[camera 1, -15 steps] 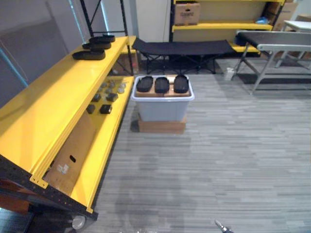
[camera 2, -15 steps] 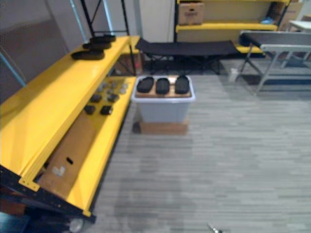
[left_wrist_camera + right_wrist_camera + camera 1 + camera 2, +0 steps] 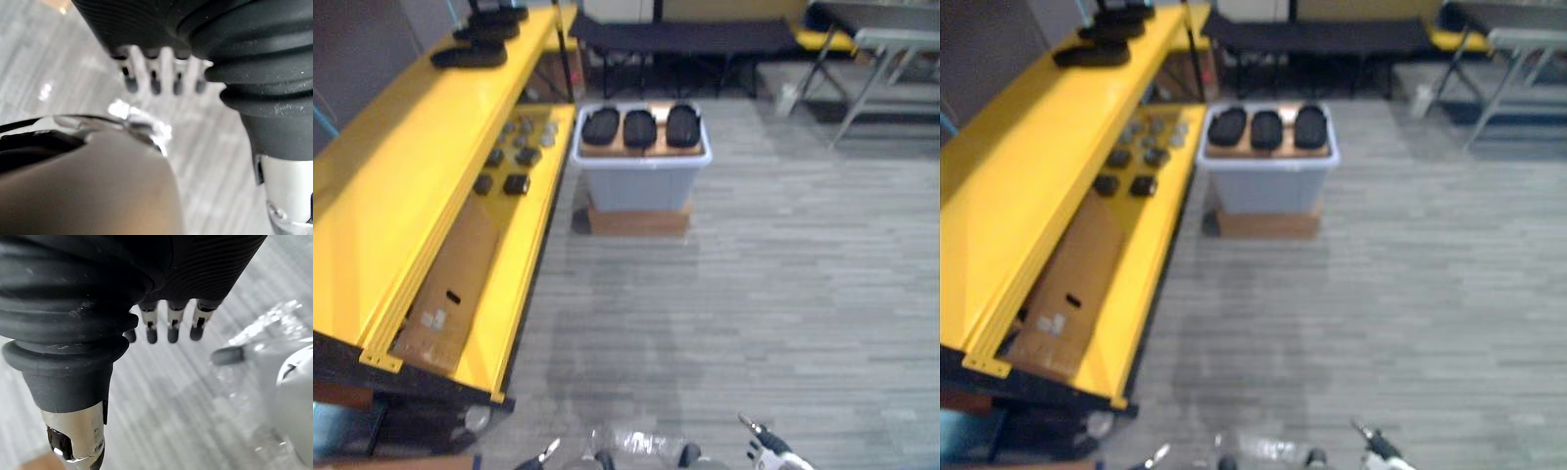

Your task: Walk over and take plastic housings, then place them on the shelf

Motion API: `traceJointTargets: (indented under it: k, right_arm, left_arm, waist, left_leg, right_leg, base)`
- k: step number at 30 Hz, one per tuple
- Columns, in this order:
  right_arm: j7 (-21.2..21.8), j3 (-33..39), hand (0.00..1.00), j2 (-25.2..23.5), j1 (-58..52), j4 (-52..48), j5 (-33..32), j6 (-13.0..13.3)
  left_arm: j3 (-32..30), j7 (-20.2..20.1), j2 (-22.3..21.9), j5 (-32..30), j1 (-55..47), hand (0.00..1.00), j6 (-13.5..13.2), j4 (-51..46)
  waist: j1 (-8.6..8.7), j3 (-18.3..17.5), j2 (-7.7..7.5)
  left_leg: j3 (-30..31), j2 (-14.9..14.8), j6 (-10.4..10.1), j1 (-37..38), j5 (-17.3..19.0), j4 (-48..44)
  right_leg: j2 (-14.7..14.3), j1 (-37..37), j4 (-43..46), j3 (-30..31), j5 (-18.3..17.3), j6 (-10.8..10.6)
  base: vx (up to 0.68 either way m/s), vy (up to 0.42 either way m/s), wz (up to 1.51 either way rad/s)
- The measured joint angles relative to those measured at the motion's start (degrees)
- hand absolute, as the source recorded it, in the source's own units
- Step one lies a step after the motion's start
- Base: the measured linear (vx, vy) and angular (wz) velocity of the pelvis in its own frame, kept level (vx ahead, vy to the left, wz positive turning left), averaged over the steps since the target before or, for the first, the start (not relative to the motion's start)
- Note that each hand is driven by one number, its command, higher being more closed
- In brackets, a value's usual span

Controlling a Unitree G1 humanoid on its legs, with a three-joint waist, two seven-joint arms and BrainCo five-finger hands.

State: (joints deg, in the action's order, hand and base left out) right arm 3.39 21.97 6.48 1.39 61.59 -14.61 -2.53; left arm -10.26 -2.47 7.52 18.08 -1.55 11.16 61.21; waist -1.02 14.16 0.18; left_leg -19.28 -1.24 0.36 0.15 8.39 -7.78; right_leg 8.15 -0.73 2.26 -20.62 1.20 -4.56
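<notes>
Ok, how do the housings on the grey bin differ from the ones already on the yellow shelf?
The bin housings sit side by side in a row of three atop the grey bin; the shelf housings are strung along the far end of the yellow shelf. The bin housings point lengthwise away from the camera; the shelf housings lie crosswise. Both are black, flat ovals.
</notes>
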Motion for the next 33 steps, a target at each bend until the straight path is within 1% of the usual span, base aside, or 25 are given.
traceJointTargets:
  k: [2,3,5,6,8,11,14,18,19,20,22,23,26,28,31,33]
  right_arm:
    - [-1.7,-1.4,0.0,-0.2,1.7,-0.3,-2.2,0.8]
    - [-2.1,-1.5,0.0,-0.3,1.8,-0.5,-2.7,1.3]
    - [-2.7,-2.0,0.0,-0.2,1.8,-0.9,-2.7,1.8]
    - [-3.2,-2.5,0.0,-0.3,1.7,-0.9,-2.7,1.9]
    - [-3.3,-3.3,0.0,-0.4,1.7,-0.8,-2.7,1.9]
    - [-3.2,-4.3,0.0,-0.8,1.9,-0.9,-2.8,2.1]
    - [-3.2,-5.3,0.0,-0.9,1.9,-1.0,-3.1,2.3]
    - [-3.1,-5.3,0.0,-0.9,1.7,-1.0,-3.1,2.3]
    - [-3.0,-5.3,0.0,-0.9,1.7,-1.1,-3.1,2.3]
    - [-3.0,-5.3,0.0,-0.9,1.7,-1.1,-3.1,2.3]
    - [-2.8,-5.5,0.0,-0.9,1.4,-1.1,-3.1,2.3]
    - [-2.2,-6.0,0.0,-0.9,0.6,-1.0,-3.1,2.3]
    - [-2.1,-6.3,0.0,-0.9,-0.2,-1.0,-3.1,2.2]
    - [-2.1,-6.3,0.0,-0.9,-0.4,-1.0,-2.9,1.9]
    - [-3.0,-6.4,0.0,-0.9,-0.8,-0.9,-2.5,0.2]
    - [-3.8,-6.4,0.0,-0.9,-0.9,-0.8,-2.5,-1.5]
  left_arm:
    - [0.2,0.7,0.8,0.0,1.4,0.0,-0.7,-0.5]
    - [0.3,1.0,0.9,0.0,1.8,0.0,-1.1,-0.6]
    - [0.3,1.8,0.9,0.1,2.3,0.0,-1.4,-1.2]
    - [0.4,2.3,0.7,1.3,2.8,0.0,-1.7,-1.5]
    - [0.5,2.4,0.4,1.8,3.4,0.0,-2.4,-1.6]
    - [2.1,2.5,0.4,1.8,4.0,0.0,-2.6,-2.0]
    - [2.6,4.0,0.4,1.8,4.0,0.0,-3.2,-2.1]
    - [3.3,4.6,0.3,1.8,4.0,0.0,-3.7,-2.0]
    - [4.2,4.7,0.5,1.8,4.0,0.0,-4.1,-2.1]
    - [4.4,4.8,0.4,1.8,3.9,0.0,-4.6,-2.1]
    - [4.7,5.2,0.4,1.8,3.9,0.0,-4.8,-2.0]
    - [4.9,6.0,0.3,1.7,3.8,0.0,-5.2,-2.0]
    - [4.8,6.3,-0.2,1.7,3.2,0.0,-6.1,-2.1]
    - [4.8,6.3,-0.5,1.6,2.5,0.0,-7.0,-2.0]
    - [4.8,7.0,-0.7,1.6,1.4,0.0,-7.5,-1.9]
    - [4.7,7.4,-0.6,0.7,1.5,0.0,-7.3,-1.6]
  waist:
    - [-0.08,2.6,-0.99]
    - [-0.2,3.2,-1.26]
    - [-0.76,3.8,-1.53]
    - [-1.04,4.0,-1.44]
    - [-1.18,4.7,-1.34]
    - [-1.3,5.4,-0.87]
    - [-1.36,5.5,-0.93]
    - [-1.34,5.5,-0.88]
    - [-1.33,5.5,-0.88]
    - [-1.32,5.5,-0.87]
    - [-1.28,5.5,-0.86]
    - [-1.22,5.4,-0.74]
    - [-1.33,5.2,-0.68]
    - [-1.34,4.7,-0.31]
    - [-1.34,3.1,0.02]
    - [-1.34,2.8,-0.37]
  left_leg:
    - [0.1,-1.0,0.4,-2.7,2.2,-4.8]
    - [0.1,-1.3,0.5,-3.2,2.7,-5.7]
    - [0.2,-1.7,0.7,-4.7,3.7,-7.9]
    - [0.3,-1.6,0.9,-5.5,4.2,-8.9]
    - [0.6,-1.2,0.9,-5.7,4.2,-9.4]
    - [1.2,-1.2,1.3,-6.4,4.7,-10.7]
    - [1.4,-1.2,1.1,-6.5,4.9,-11.1]
    - [1.7,-1.2,1.1,-6.0,4.9,-11.3]
    - [1.9,-1.2,1.1,-5.9,4.9,-11.3]
    - [2.1,-1.2,1.1,-5.7,4.8,-11.1]
    - [2.4,-1.1,1.1,-5.0,4.7,-10.7]
    - [3.2,-0.9,1.0,-3.8,4.5,-10.1]
    - [3.4,-0.1,0.9,-1.1,3.4,-7.4]
    - [3.4,0.4,1.0,-0.1,2.6,-5.4]
    - [3.1,0.4,0.8,-0.1,2.2,-4.5]
    - [2.8,0.2,0.6,0.6,2.5,-4.6]
  right_leg:
    - [0.0,1.2,1.3,0.2,-0.1,0.0]
    - [0.0,1.3,1.5,0.2,-0.1,-0.1]
    - [0.1,2.2,2.4,0.3,-0.3,-0.1]
    - [0.3,2.7,2.9,0.4,-0.3,-0.2]
    - [0.6,2.8,3.3,0.2,-0.5,-0.4]
    - [0.8,3.1,4.5,0.1,-1.0,-0.5]
    - [1.2,4.2,7.2,0.1,-2.5,-0.4]
    - [1.7,4.7,9.8,0.1,-4.2,-0.2]
    - [1.7,4.7,10.2,0.0,-4.5,-0.2]
    - [1.7,4.5,10.2,-0.2,-4.6,-0.1]
    - [1.7,3.6,10.0,-0.6,-4.6,-0.1]
    - [1.8,1.9,9.4,-1.5,-4.7,-0.2]
    - [1.9,-0.5,7.7,-2.0,-4.4,-0.6]
    - [1.8,-1.4,6.0,-2.3,-3.7,-0.7]
    - [1.6,-1.7,4.2,-2.3,-2.9,-0.8]
    - [1.5,-2.4,4.0,-2.3,-2.7,-0.7]
  base:
    - [-0.11,0.021,-0.02]
    - [-0.1,0.036,-0.01]
    - [-0.08,0.056,0.0]
    - [-0.04,0.06,0.04]
    - [-0.03,0.039,0.09]
    - [-0.03,0.015,0.08]
    - [0.0,0.0,0.0]
    - [0.0,-0.029,0.04]
    - [0.0,-0.035,0.06]
    - [0.0,-0.043,0.07]
    - [0.01,-0.028,0.13]
    - [0.02,-0.017,0.19]
    - [0.01,-0.012,0.12]
    - [0.0,-0.002,0.02]
    - [0.05,0.01,-0.03]
    - [0.06,0.005,-0.05]
